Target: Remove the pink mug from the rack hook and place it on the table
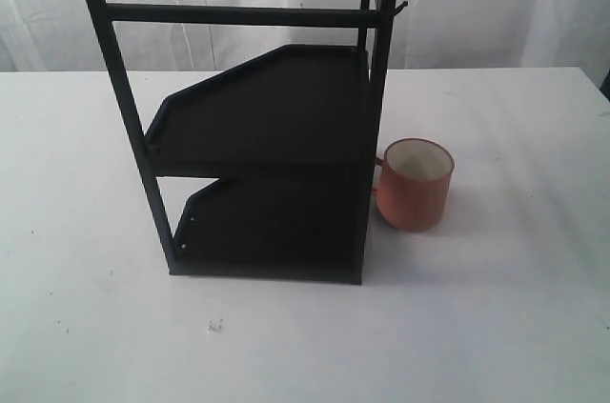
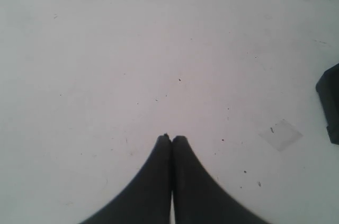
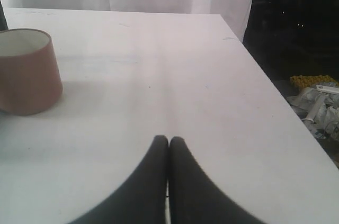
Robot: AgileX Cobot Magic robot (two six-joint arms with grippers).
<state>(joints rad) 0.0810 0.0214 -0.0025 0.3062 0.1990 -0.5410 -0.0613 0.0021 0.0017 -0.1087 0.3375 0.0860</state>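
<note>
The pink mug (image 1: 416,185) stands upright on the white table (image 1: 496,308), right beside the rack's right post, its cream inside showing. The rack hook (image 1: 399,10) sticks out bare from that post near the top. In the right wrist view the pink mug (image 3: 26,71) sits off to one side, well apart from my right gripper (image 3: 168,139), which is shut on nothing above bare tabletop. My left gripper (image 2: 171,138) is shut and empty over the speckled table (image 2: 132,49). Neither gripper shows in the exterior view.
The tall black two-shelf rack (image 1: 276,127) stands mid-table with a long crossbar (image 1: 238,14) on top. A corner of the rack (image 2: 331,102) shows in the left wrist view. The table's edge (image 3: 265,75) drops to a dark floor with clutter. A white curtain hangs behind.
</note>
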